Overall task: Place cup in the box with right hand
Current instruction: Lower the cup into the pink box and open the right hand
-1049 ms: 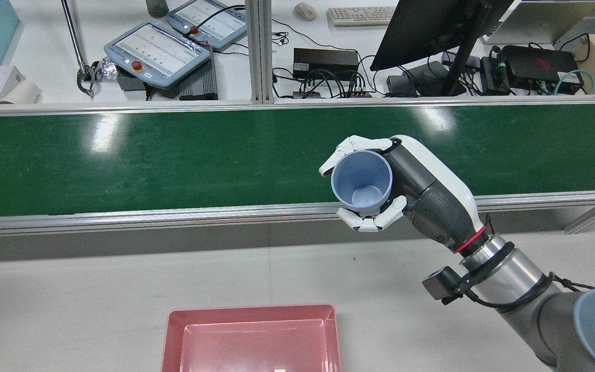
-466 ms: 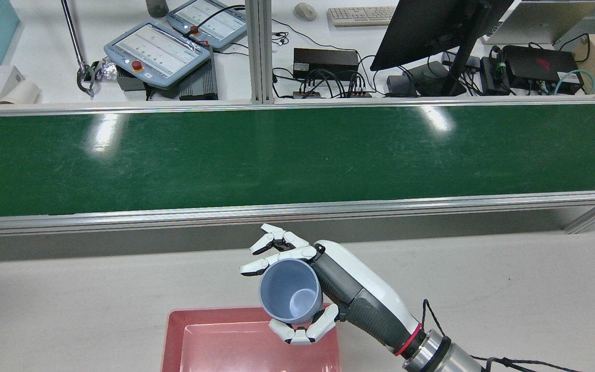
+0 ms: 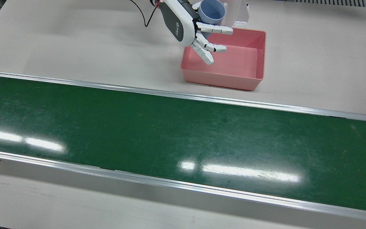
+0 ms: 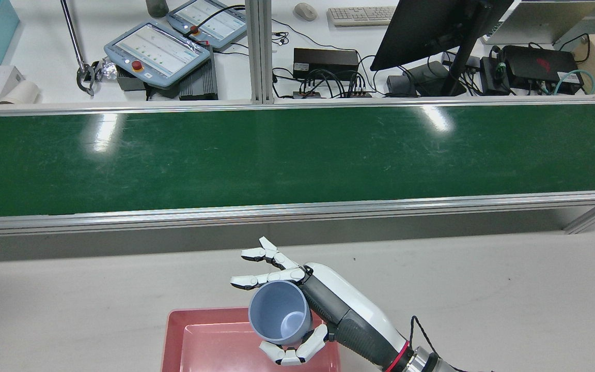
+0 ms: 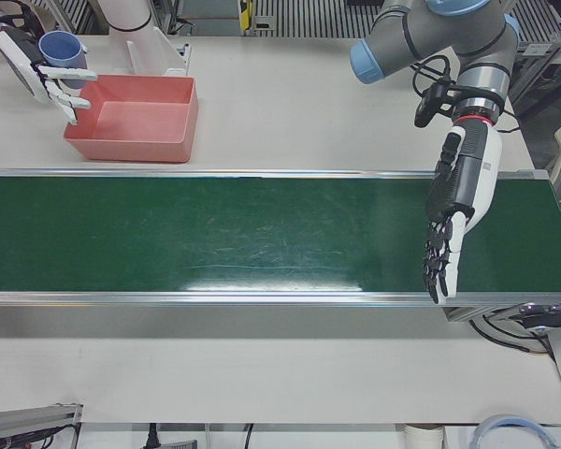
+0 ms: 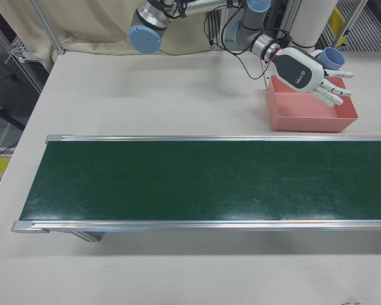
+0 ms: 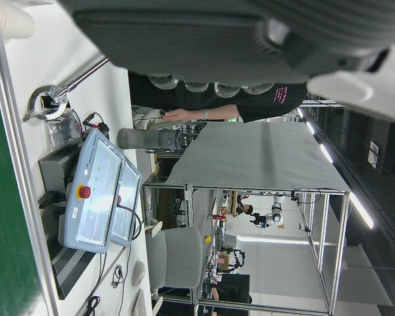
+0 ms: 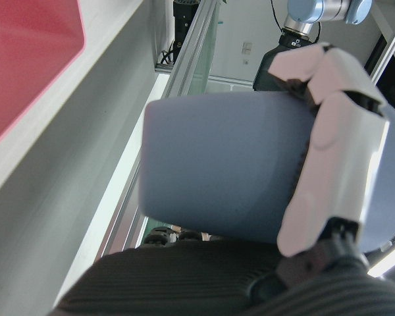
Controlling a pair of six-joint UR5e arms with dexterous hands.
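A light blue cup (image 4: 279, 312) sits upright in my right hand (image 4: 331, 305), pinned between thumb and palm, while the other fingers (image 4: 256, 254) stretch out straight. Hand and cup hang over the corner of the pink box (image 4: 173, 336) on the right arm's side. The front view shows the cup (image 3: 211, 11) above the box's rim (image 3: 221, 79), with the right hand (image 3: 186, 22) beside it. The right hand view is filled by the cup (image 8: 224, 164) with the thumb across it. My left hand (image 5: 458, 201) hangs open over the far end of the belt, fingers pointing out nearly level.
The green conveyor belt (image 4: 297, 155) runs across the table between the box and the operators' desk. That desk holds two teach pendants (image 4: 158, 49), a monitor (image 4: 432, 26) and cables. A white pedestal (image 5: 154, 42) stands just behind the box.
My right hand carried the cup from above the belt's near rail back and down to the box. In the last half second its long fingers straightened away from the cup.
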